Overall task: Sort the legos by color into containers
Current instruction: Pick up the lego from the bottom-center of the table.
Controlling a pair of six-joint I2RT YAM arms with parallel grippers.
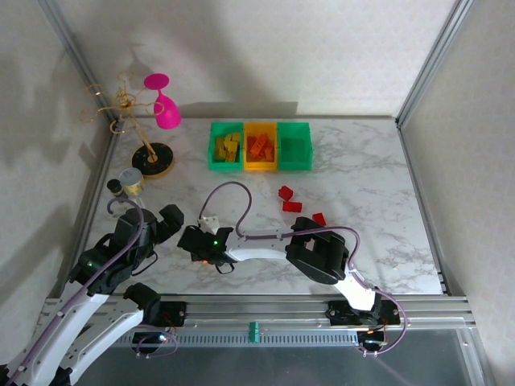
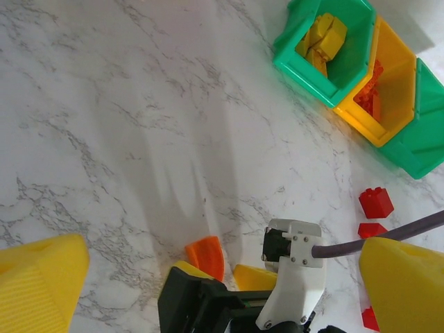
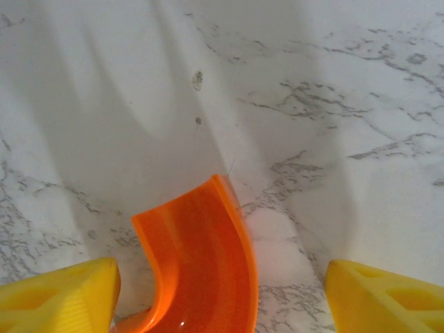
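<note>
sorting partly done: yellow legos [image 1: 228,145] in left green bin [image 1: 216,163], orange legos [image 1: 258,147] in middle bin [image 1: 260,167], right green bin [image 1: 294,150] looks empty. red legos [image 1: 291,206] loose on table [image 1: 370,185]. right gripper [image 3: 222,298] spread, straddling curved orange lego [image 3: 198,257], not clamped. left gripper [image 1: 153,223] wide open, holding nothing.

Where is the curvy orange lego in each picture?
Top external: tucked under the right gripper, at the front left of the table, too hidden to make out.
Left wrist: the curvy orange lego sits bottom centre, by that gripper's yellow fingers.
Right wrist: bottom centre, between the open yellow fingers.
Shared landmark: the right gripper, right over the lego.
</note>
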